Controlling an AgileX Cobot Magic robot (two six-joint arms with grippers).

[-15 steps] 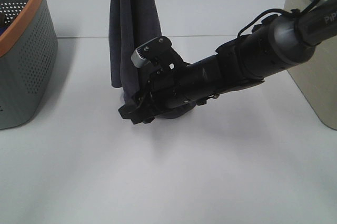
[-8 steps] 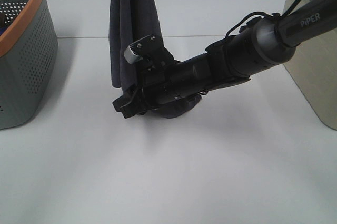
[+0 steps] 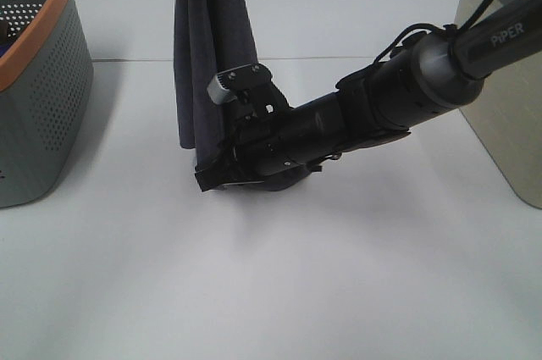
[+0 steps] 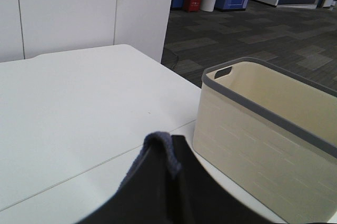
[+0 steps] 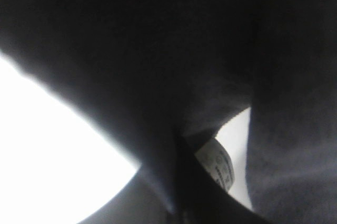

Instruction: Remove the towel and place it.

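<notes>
The dark charcoal towel [image 3: 212,47] hangs straight down from above the exterior view's top edge, its lower end bunched on the white table [image 3: 296,292]. In the left wrist view my left gripper [image 4: 168,155] is shut on a fold of the towel [image 4: 158,142], held high. My right arm reaches across from the right. My right gripper [image 3: 213,180] is at the towel's lower end and looks closed on it. The right wrist view is filled with dark cloth [image 5: 131,50], and the small white tag [image 5: 216,163] shows.
A grey perforated basket with an orange rim [image 3: 38,80] stands at the left edge. A beige basket with a grey rim [image 3: 508,106] stands at the right edge, and it also shows in the left wrist view [image 4: 253,129].
My right gripper pushed left past the towel's lower end, then drew back right and closed in on it. The towel hangs much as before.
</notes>
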